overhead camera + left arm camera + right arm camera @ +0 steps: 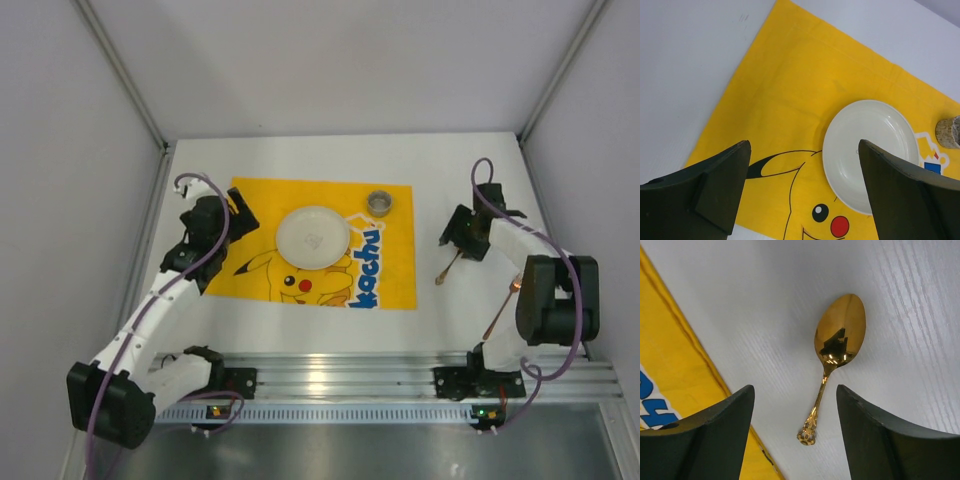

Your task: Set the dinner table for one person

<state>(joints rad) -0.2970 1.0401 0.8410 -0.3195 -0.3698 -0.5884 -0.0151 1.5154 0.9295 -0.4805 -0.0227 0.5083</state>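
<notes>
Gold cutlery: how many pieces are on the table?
2. A gold metal spoon lies under the right gripper; a second gold piece lies beside the right arm. Others may hide under the arms.

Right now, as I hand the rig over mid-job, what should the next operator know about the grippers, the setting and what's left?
Left gripper: jaws open, empty, near the left edge of the yellow mat.
Right gripper: jaws open, empty, above the gold spoon, which lies on the bare dinner table to the right of the mat.
Done: the white plate sits on the mat, and the small cup stands near the mat's far right corner.
Left: the spoon probably goes beside the plate. A second gold utensil lies by the right arm, partly hidden, type unclear.
</notes>
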